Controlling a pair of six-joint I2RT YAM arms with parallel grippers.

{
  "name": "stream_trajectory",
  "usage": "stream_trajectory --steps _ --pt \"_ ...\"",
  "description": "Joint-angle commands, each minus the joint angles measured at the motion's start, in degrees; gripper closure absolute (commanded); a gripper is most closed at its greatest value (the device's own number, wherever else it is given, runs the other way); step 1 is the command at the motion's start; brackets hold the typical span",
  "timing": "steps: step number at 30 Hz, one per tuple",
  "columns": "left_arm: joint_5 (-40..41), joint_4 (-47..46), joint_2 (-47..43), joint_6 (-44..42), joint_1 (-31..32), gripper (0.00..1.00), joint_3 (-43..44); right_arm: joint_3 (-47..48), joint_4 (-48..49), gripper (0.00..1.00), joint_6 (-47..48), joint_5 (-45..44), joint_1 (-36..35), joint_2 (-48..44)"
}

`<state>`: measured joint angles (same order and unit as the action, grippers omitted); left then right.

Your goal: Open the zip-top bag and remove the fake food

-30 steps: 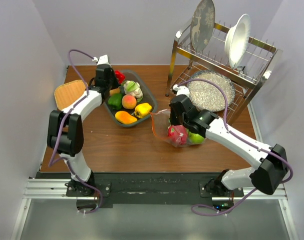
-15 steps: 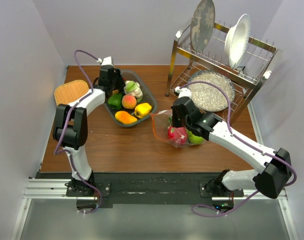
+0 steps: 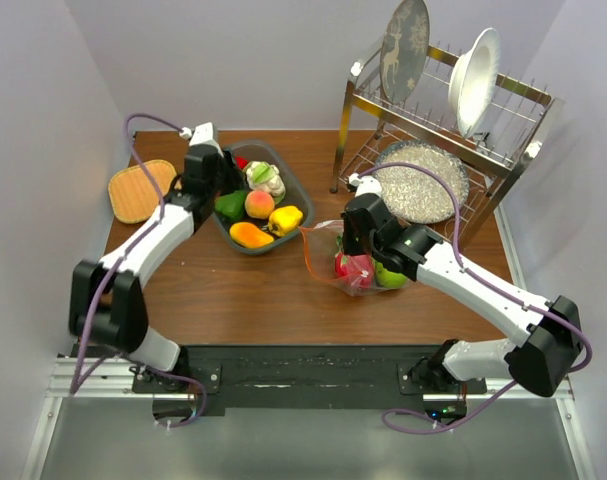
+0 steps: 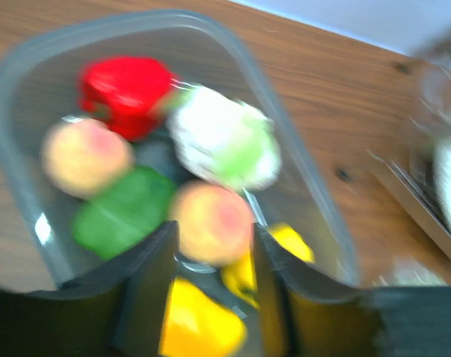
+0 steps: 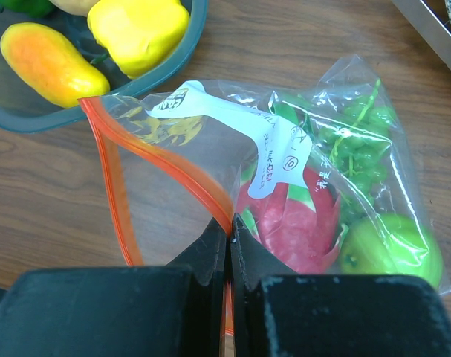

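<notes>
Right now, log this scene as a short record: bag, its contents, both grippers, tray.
bag: zip-top bag, mouth open, lying on the table
in bag: dragon fruit, green apple, leafy green piece
right: right gripper shut on the orange zip strip
left: left gripper open over the gray tray; view blurred
tray: holds yellow pepper, orange piece, more toy produce
</notes>
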<state>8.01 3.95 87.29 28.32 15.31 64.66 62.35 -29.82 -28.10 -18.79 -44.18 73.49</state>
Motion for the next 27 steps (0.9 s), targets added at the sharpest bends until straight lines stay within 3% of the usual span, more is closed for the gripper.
stream_trajectory --steps 1,6,11,14,18,23,24,27 --pt "0.78 2.12 -12.19 2.61 9.89 0.57 -8.57 1.81 -0.23 1.00 -1.16 -0.64 0.06 -0.37" --pt "2.00 2.47 -21.70 5.61 22.90 0.78 -15.96 2.34 -0.50 1.00 -3.18 -1.51 -1.43 -0.02" --pt "0.87 -3.15 -23.04 9.30 33.00 0.86 -19.13 3.21 -0.58 1.00 -5.03 -5.46 -5.29 0.42" --pt "0.95 -8.33 -20.76 11.32 37.23 0.87 -20.54 4.53 -1.55 1.00 -6.27 -8.36 -7.66 1.21" --pt "1.66 -13.51 -15.67 13.87 38.21 0.89 -22.91 5.15 -1.99 1.00 -8.02 -10.21 -9.43 0.95" --pt "0.87 -24.59 -9.86 15.98 38.30 0.78 -24.85 4.19 -3.39 0.99 -8.20 -13.02 -9.61 -2.47" --pt "1.04 -25.73 -7.77 16.33 38.22 0.77 -25.02 4.10 -4.88 0.86 -8.03 -13.38 -9.61 -3.09" --pt "-0.10 -29.86 -4.42 16.94 38.30 0.72 -25.20 3.14 -6.55 0.73 -7.41 -15.22 -9.61 -6.16"
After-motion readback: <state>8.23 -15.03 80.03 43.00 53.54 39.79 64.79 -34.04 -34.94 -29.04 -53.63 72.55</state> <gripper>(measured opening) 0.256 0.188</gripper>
